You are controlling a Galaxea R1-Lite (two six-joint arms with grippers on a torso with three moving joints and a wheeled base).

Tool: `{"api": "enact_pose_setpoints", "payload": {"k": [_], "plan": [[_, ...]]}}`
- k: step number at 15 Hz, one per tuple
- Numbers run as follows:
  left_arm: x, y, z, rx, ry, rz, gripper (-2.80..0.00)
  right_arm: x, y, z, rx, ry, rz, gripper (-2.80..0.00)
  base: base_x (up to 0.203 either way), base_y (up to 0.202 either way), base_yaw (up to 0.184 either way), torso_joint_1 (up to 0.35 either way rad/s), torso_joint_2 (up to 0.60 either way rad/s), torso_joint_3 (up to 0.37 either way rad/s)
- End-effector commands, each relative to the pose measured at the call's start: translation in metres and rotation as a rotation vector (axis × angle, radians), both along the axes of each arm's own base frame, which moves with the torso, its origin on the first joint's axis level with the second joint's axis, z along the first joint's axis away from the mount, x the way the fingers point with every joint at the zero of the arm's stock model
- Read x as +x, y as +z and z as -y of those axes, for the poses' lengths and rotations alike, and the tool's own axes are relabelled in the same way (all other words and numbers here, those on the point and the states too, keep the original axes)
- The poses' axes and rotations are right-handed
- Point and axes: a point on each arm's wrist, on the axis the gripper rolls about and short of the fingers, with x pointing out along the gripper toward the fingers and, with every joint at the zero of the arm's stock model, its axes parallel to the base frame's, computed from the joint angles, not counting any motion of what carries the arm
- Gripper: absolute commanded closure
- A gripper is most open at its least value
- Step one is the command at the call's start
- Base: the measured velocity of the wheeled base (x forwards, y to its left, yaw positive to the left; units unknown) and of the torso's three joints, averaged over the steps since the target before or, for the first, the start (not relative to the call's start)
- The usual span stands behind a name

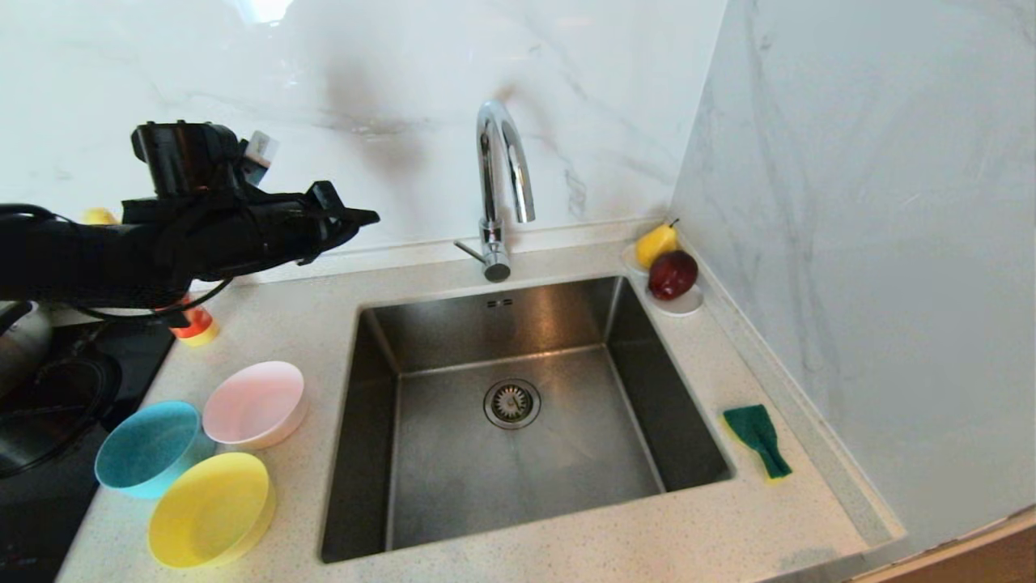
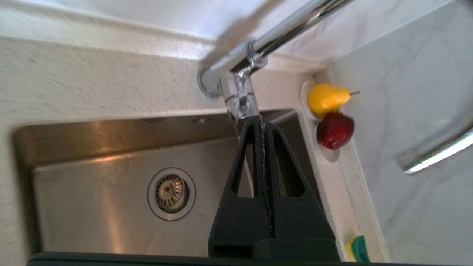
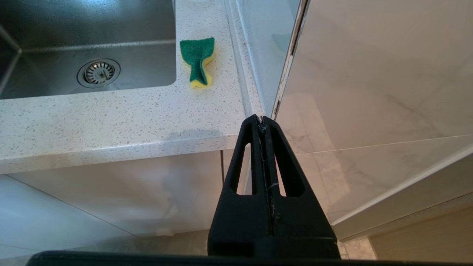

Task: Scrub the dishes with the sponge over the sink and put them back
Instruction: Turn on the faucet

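Note:
Three dishes stand on the counter left of the sink (image 1: 518, 348): a pink bowl (image 1: 254, 404), a blue bowl (image 1: 149, 448) and a yellow bowl (image 1: 210, 508). The sponge (image 1: 757, 438), green face up over yellow foam, lies on the counter right of the basin, and it also shows as the sponge (image 3: 197, 60) and as the sponge's edge (image 2: 356, 248). My left gripper (image 1: 368, 216) hangs shut and empty high above the counter's back left, pointing towards the faucet (image 1: 502, 186); its closed tips are the left gripper (image 2: 261, 120). My right gripper (image 3: 261, 119) is shut and empty, parked below the counter's front edge.
A white saucer (image 1: 684, 304) with a yellow pear (image 1: 655, 243) and a red apple (image 1: 672, 274) stands at the sink's back right corner. A black cooktop (image 1: 48, 421) with a steel pot (image 1: 20, 340) lies at far left. A tall yellow-topped bottle (image 1: 194, 326) stands beneath my left arm.

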Motion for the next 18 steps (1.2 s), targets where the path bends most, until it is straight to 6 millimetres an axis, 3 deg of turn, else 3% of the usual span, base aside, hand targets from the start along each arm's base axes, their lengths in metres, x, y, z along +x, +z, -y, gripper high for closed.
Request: {"api": "enact_pose_setpoints", "payload": {"k": [1,13,18], "plan": [[0.017,-0.016,0.008,-0.001,-0.019,-0.028,0.0,0.0,0.0,0.0,0.0,0.001,0.001,0.0,0.0,0.0,0.0,0.0,0.0,0.0],[0.064,-0.055,0.055,0.001,0.038,0.007,0.0,0.0,0.0,0.0,0.0,0.001,0.001,0.0,0.0,0.0,0.0,0.0,0.0,0.0],[0.069,-0.052,0.06,-0.082,0.043,0.013,0.0,0.0,0.0,0.0,0.0,0.001,0.001,0.0,0.0,0.0,0.0,0.0,0.0,0.0]]}}
